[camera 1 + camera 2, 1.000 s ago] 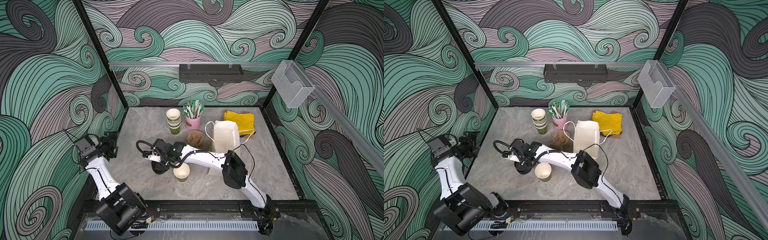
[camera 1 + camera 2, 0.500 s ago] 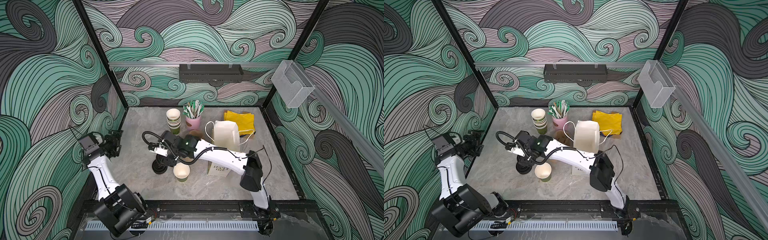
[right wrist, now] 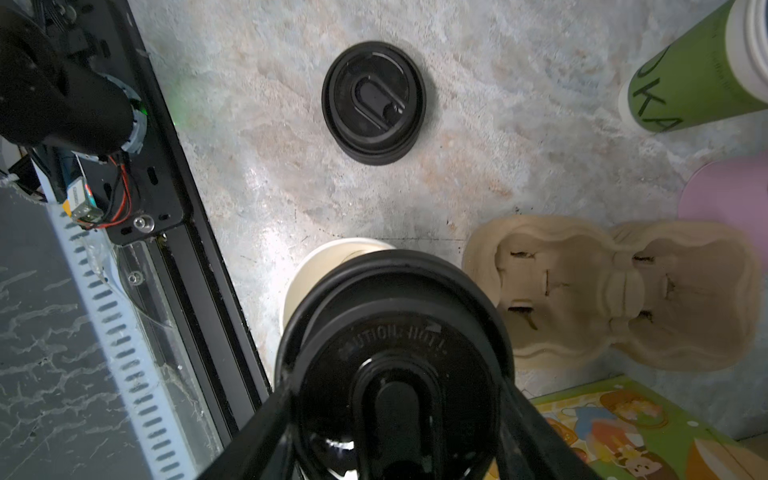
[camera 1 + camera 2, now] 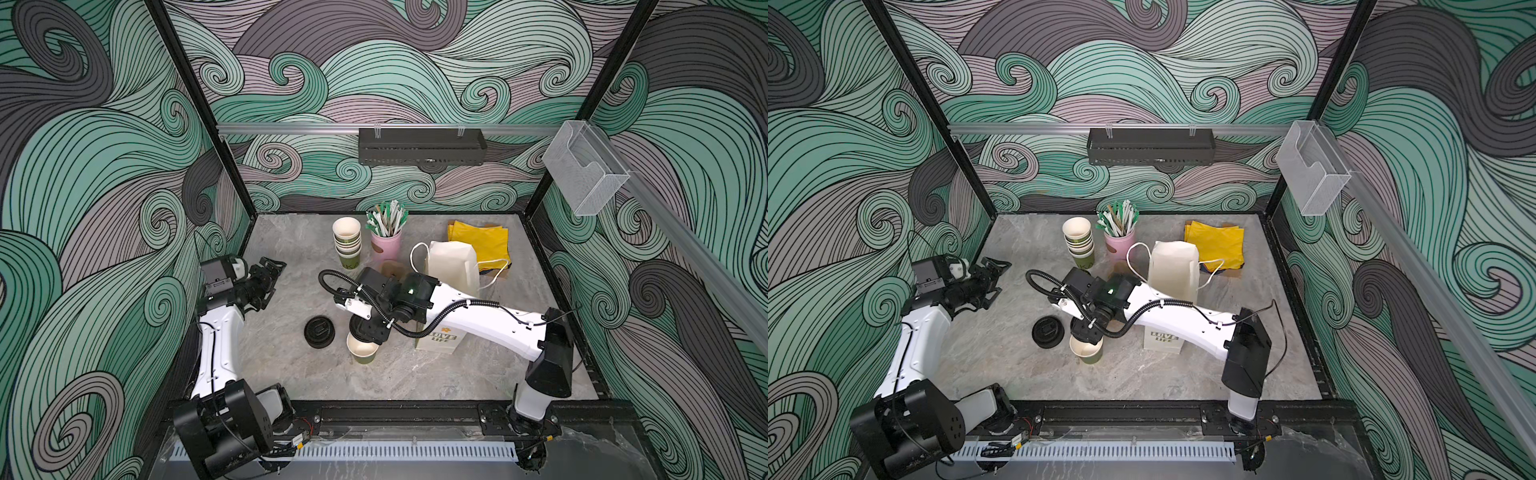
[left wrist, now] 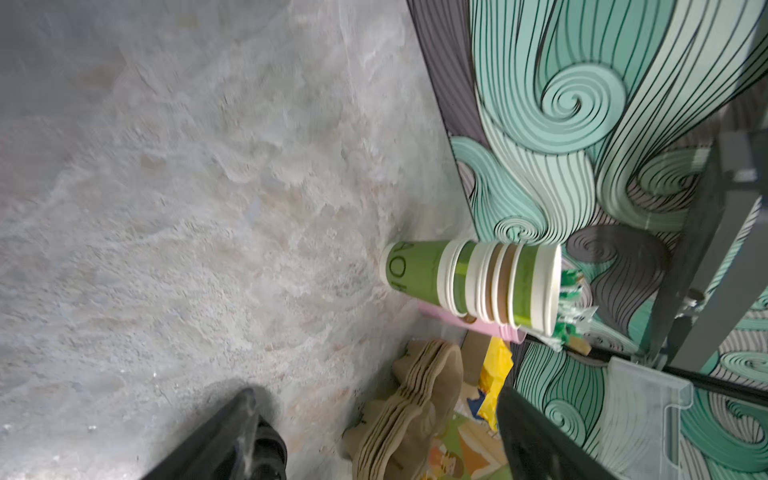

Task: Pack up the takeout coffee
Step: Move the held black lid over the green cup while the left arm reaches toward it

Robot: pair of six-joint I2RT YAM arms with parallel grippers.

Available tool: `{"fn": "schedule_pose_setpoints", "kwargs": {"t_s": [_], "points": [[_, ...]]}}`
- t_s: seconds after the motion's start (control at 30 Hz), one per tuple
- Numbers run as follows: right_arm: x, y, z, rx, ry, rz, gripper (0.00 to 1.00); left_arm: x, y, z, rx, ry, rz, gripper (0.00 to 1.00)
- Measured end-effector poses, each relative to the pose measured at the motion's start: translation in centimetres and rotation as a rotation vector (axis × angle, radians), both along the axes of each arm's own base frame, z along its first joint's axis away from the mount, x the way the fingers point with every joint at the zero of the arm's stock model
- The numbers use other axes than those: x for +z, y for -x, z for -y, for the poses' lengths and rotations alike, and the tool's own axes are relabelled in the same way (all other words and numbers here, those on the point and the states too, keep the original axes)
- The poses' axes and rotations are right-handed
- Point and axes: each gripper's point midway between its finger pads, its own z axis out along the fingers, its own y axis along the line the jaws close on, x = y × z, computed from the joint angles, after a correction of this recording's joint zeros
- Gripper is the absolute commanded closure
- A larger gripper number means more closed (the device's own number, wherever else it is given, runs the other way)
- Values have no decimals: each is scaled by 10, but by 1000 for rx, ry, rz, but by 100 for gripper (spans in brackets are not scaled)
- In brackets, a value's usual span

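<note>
An open olive-green paper cup (image 4: 362,352) (image 4: 1086,352), cream inside, stands near the table's front middle. My right gripper (image 4: 366,330) (image 4: 1086,330) hangs just over it, shut on a black sip lid (image 3: 395,365). In the right wrist view the lid hides most of the cup (image 3: 328,266), and only one side of the rim shows. Another black lid (image 4: 319,331) (image 3: 374,102) lies flat on the table, left of the cup. My left gripper (image 4: 272,270) (image 5: 378,415) is open and empty by the left wall.
A stack of green cups (image 4: 347,243) and a pink cup of straws (image 4: 386,247) stand at the back. Brown pulp carriers (image 3: 602,291) lie behind my right wrist. A white paper bag (image 4: 453,268) stands to the right, with yellow napkins (image 4: 482,245) behind it.
My right gripper has lifted a lid off the black lids on the table and carried it right, over the open cup. My left gripper has drifted slightly inward.
</note>
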Motion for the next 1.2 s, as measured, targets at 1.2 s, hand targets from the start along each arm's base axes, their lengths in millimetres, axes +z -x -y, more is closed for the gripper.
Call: {"fn": "schedule_pose_setpoints", "kwargs": {"t_s": [1.2], "points": [[-46, 14, -13, 28, 38, -52, 32, -59, 57, 58, -151, 11, -149, 9]]}}
